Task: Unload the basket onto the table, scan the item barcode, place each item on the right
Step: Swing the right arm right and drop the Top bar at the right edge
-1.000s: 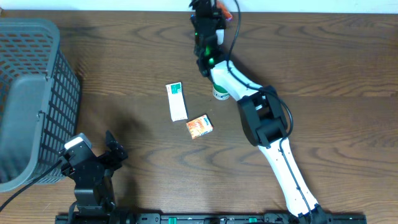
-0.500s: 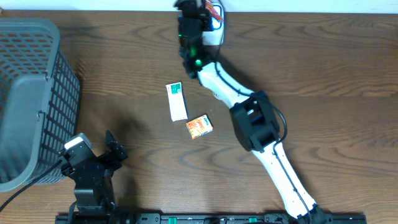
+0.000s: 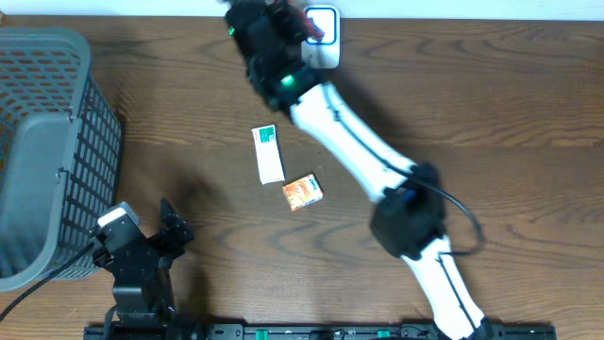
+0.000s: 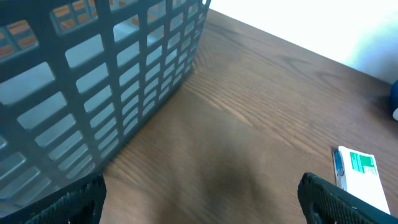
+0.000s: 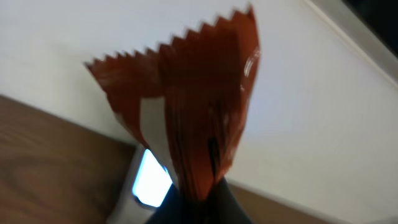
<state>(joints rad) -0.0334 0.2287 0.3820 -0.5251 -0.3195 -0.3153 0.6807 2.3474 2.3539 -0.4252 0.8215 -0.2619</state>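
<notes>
Swung left along the far edge since the earlier frame, the right hand (image 5: 199,202) is clamped on the lower end of an orange-red sachet (image 5: 193,106), held upright near the white scanner (image 5: 149,183). Likely fault: the limp foil, turned edge-on or carried past the scanner's window, gives no read. Dark wood-grain table (image 3: 510,113), white wall behind, carries a green-and-white box (image 3: 268,154), an orange box (image 3: 302,192) and a grey basket (image 3: 38,142); the left hand (image 4: 202,199), fingers apart, rests beside the basket.

The table (image 3: 528,113) I worked at was dark brown wood with a clear grain, evenly lit. Along its far edge I saw a plain white wall (image 5: 62,31).
</notes>
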